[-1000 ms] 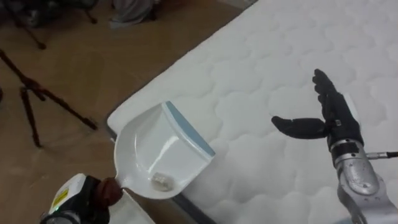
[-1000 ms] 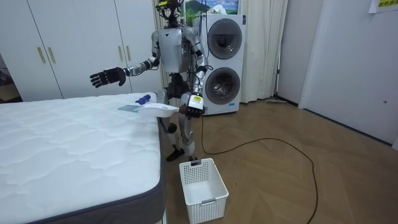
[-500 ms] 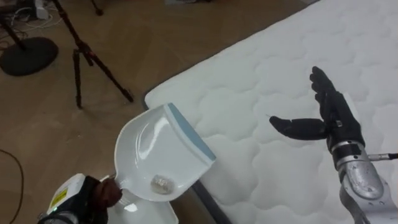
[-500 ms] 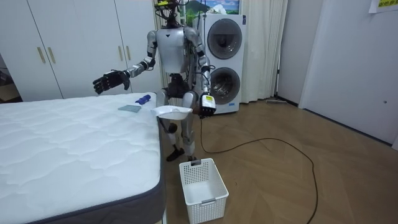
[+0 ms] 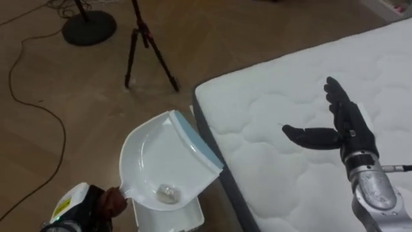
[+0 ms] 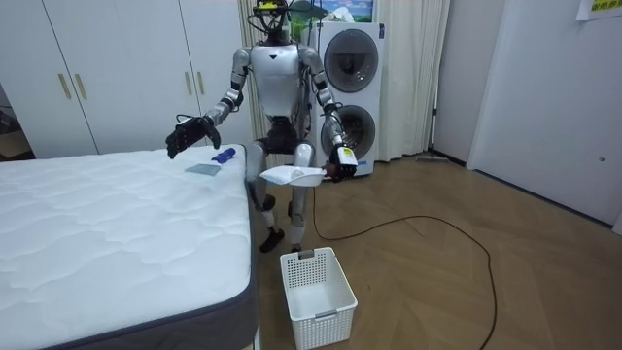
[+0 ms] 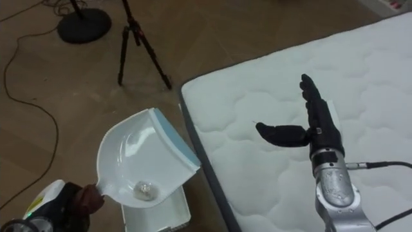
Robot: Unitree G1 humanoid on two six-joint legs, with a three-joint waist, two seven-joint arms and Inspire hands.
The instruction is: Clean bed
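A white dustpan (image 5: 164, 161) with a blue lip hangs just off the bed's corner, with a small pale scrap (image 5: 166, 191) lying in its bowl. My left hand (image 5: 106, 203) is shut on its handle at the lower left. Right under the pan a white basket (image 5: 174, 219) stands on the floor. My right hand (image 5: 344, 125) hovers open above the white quilted mattress (image 5: 283, 103), holding nothing. In the room view I stand at the bed's corner with the dustpan (image 6: 292, 175) held out above the basket (image 6: 316, 282).
A tripod (image 5: 145, 45) and a round stand base (image 5: 89, 27) are on the wooden floor ahead, with a cable (image 5: 38, 109) trailing nearby. A blue brush and a grey pad (image 6: 216, 160) lie on the bed's far corner. Stacked washers (image 6: 348, 97) stand behind me.
I have turned away from the bed. The dustpan has swung from above the mattress corner out over the floor and the basket. My right hand stays open above the bed.
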